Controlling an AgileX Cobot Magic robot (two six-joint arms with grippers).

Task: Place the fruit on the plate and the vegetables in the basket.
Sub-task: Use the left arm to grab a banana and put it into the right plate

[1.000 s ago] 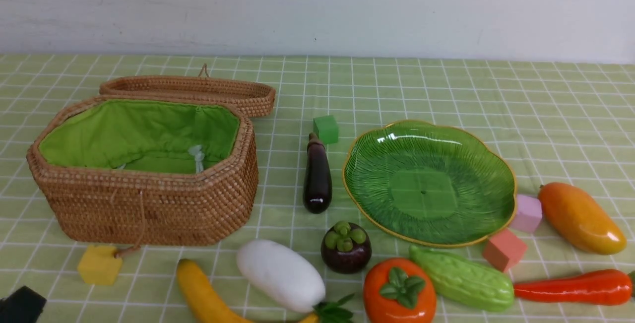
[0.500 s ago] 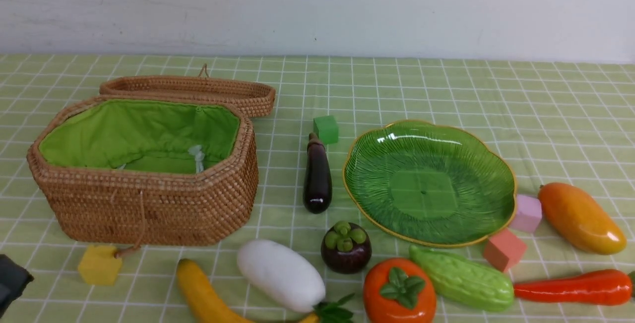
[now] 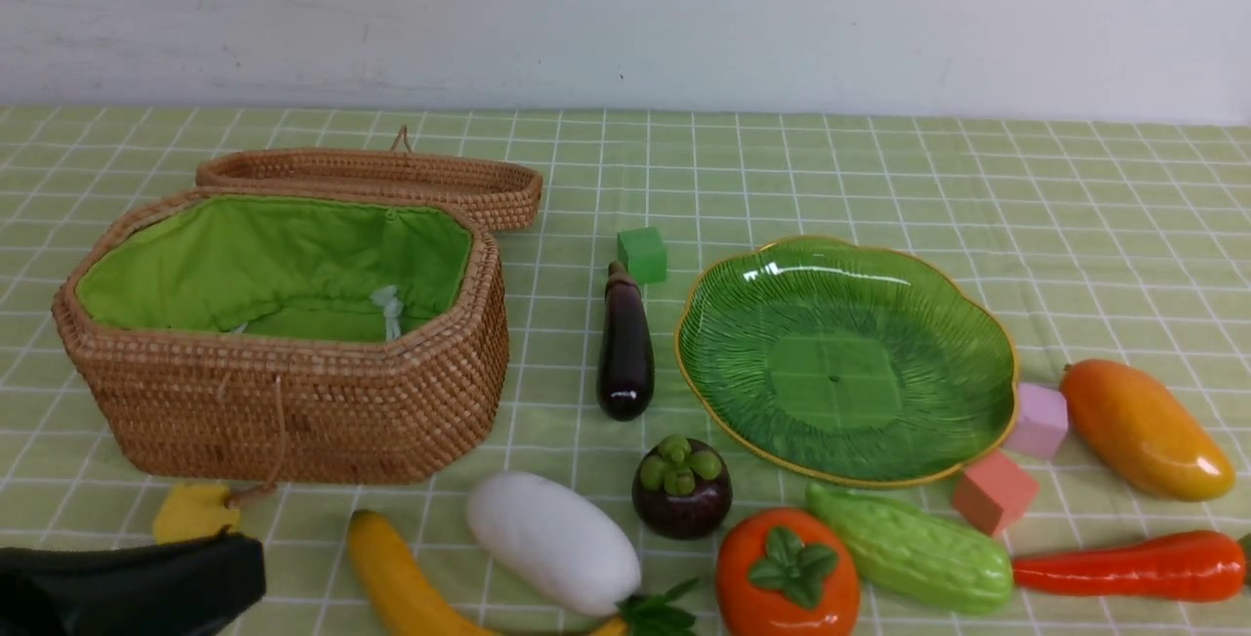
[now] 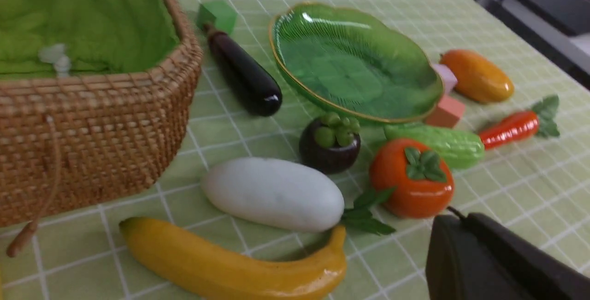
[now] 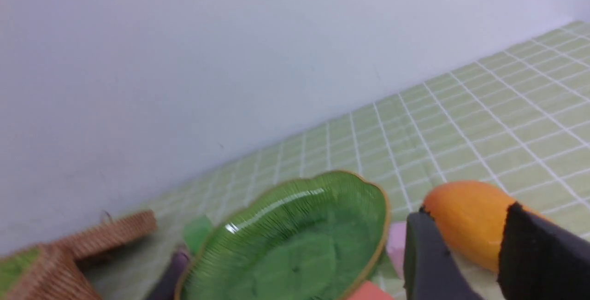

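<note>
On the near side of the table lie the banana [image 3: 401,577], white radish [image 3: 552,543], mangosteen [image 3: 681,489], persimmon [image 3: 787,572], gourd [image 3: 909,548] and carrot [image 3: 1124,566]. The eggplant [image 3: 625,348] lies between the open basket [image 3: 293,411] and the bare plate [image 3: 845,362]. The mango [image 3: 1143,431] rests right of the plate. My left gripper [image 3: 256,572] is shut on nothing, raised at the front left, just left of the banana. The right gripper [image 5: 465,214] shows only in its wrist view, open, with the mango [image 5: 465,226] beyond its fingers, untouched.
The basket's wicker lid [image 3: 371,177] lies behind it. A yellow cube sits in front of the basket, partly covered by my left gripper. A green cube [image 3: 642,255], a pink cube [image 3: 1038,419] and a salmon cube [image 3: 992,491] stand around the plate.
My left gripper has come in from the front left corner toward the right, over the yellow cube. None of the fruit or vegetables has moved.
</note>
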